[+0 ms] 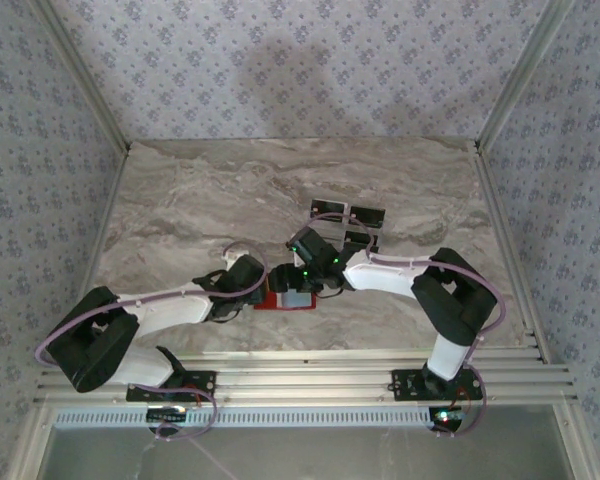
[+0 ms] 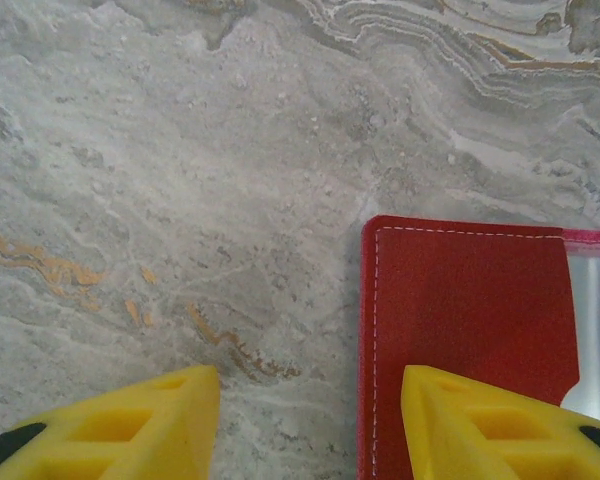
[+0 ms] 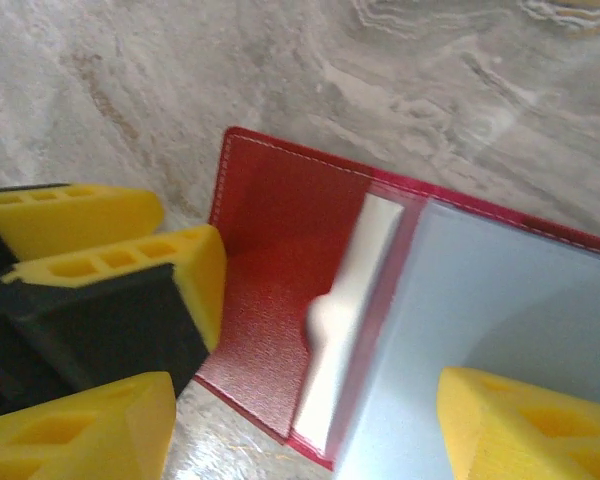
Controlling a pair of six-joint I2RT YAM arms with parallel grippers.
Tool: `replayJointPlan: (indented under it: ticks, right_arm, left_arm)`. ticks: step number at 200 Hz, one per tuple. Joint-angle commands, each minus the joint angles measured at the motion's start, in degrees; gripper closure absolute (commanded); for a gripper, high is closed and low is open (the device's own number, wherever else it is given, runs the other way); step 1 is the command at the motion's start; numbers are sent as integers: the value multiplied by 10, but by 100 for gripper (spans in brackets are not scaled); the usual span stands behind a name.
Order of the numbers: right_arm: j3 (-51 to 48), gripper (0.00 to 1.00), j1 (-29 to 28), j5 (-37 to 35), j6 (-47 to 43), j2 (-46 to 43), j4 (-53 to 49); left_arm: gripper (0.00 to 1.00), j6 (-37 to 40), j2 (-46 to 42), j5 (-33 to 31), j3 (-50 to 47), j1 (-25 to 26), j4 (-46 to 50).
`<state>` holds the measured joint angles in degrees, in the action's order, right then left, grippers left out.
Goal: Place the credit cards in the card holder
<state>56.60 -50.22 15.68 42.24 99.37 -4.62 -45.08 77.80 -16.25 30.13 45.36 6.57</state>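
Yellow-fingered left gripper [image 2: 310,428] spread, one finger over the holder's left flap | red card holder [image 2: 450,320] open flat, lower centre, long axis left-right | right gripper [image 3: 305,405] spread, straddling it | dark credit cards [image 1: 368,216] upper right, nearer your right arm

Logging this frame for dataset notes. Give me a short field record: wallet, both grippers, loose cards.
card holder: red, lying open on the marble table
left gripper: open, one finger over the holder's left edge
right gripper: open, straddling the holder
loose cards: dark cards on the table beyond the holder
grey panel inside holder: card or window, cannot tell
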Motion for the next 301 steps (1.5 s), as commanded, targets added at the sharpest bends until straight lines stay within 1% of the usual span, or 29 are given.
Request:
replayJointPlan:
  ticks: [1,30,54,88,111,177,234,301]
  right_arm:
    - [-1,28,4,27,21,18,27]
    - [4,28,4,29,22,17,26]
    - [1,28,5,19,15,-11,10]
    - [1,28,6,-10,-6,-58,-37]
    - [0,28,6,-33,-15,-69,-65]
    - [-13,28,6,-55,-18,-39,-76]
    - [-10,28,6,-51,-16,3,-66]
    - [4,28,1,10,15,41,-11]
  left_arm:
    - [49,-8,5,5,-6,0,-10]
    - [49,-10,1,4,-10,0,-11]
    - [49,-10,-2,6,-9,1,-11]
    - [49,-9,-7,6,-7,1,-9]
    - [49,-9,-9,6,-6,1,-9]
    - [49,-8,-8,6,-5,1,-7]
    - [49,-9,-6,6,-5,1,-10]
    - [50,-13,8,13,-7,7,-25]
